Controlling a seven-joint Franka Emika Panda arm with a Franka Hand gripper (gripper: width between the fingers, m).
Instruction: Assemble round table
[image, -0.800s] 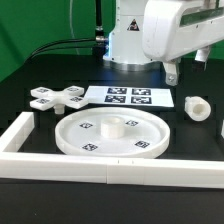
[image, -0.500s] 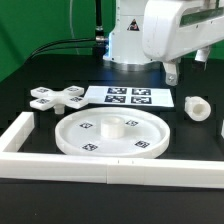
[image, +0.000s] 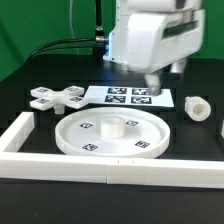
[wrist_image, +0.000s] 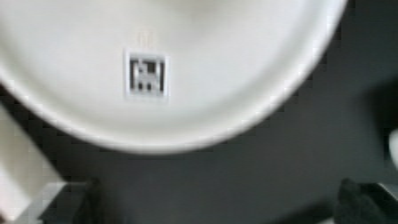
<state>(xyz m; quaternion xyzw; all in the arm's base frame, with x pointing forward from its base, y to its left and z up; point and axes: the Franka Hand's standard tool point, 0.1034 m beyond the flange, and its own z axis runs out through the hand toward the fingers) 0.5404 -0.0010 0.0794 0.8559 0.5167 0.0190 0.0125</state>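
Observation:
The large rimmed round disc (image: 108, 135) lies flat in the middle of the black table, with a raised hub at its centre. It fills most of the wrist view (wrist_image: 178, 70), where one square tag shows on it. The short cylinder leg (image: 197, 107) lies at the exterior view's right. The cross-shaped piece (image: 58, 97) lies at the back left. My gripper (image: 158, 80) hangs above the table behind the disc's right part, between disc and leg. It is open and empty; in the wrist view (wrist_image: 217, 205) its fingertips (wrist_image: 71, 205) stand wide apart over bare black table.
The marker board (image: 127, 96) lies flat behind the disc, under the gripper's left side. The long white square-bar frame (image: 60, 160) runs along the front and up the exterior view's left. The robot base and black cables stand at the back.
The arm has swung toward the exterior view's left and lower, from over the leg to behind the disc's right part. The parts have not moved.

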